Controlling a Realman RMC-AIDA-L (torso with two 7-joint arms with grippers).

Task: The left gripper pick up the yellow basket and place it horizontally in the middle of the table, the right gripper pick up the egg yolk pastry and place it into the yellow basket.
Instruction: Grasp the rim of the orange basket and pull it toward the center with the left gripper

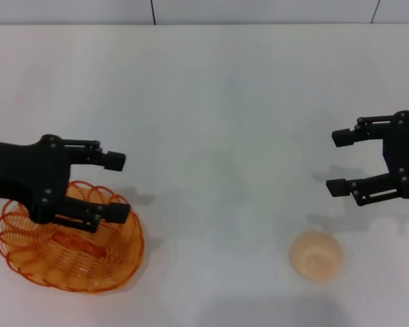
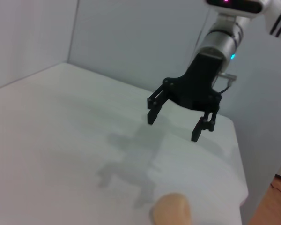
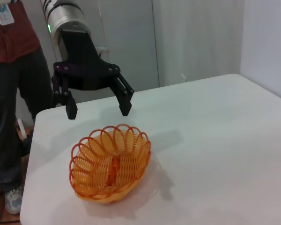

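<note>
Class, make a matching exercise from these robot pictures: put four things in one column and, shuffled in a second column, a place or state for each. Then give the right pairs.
Column 1:
1. left pincer
2. right pincer
3. yellow basket
4. egg yolk pastry

Column 2:
A. lies on the table, beside and clear of an open pincer
B. open, above the wire rim
C. empty, on the table's left side
D. open, holding nothing, on the table's right side

Pairs: 1-B, 2-D, 3-C, 4-A

The left gripper (image 1: pixel 118 187) hangs near-left with fingers spread; the right gripper (image 1: pixel 341 161) hovers far-right, apparently just as wide.
</note>
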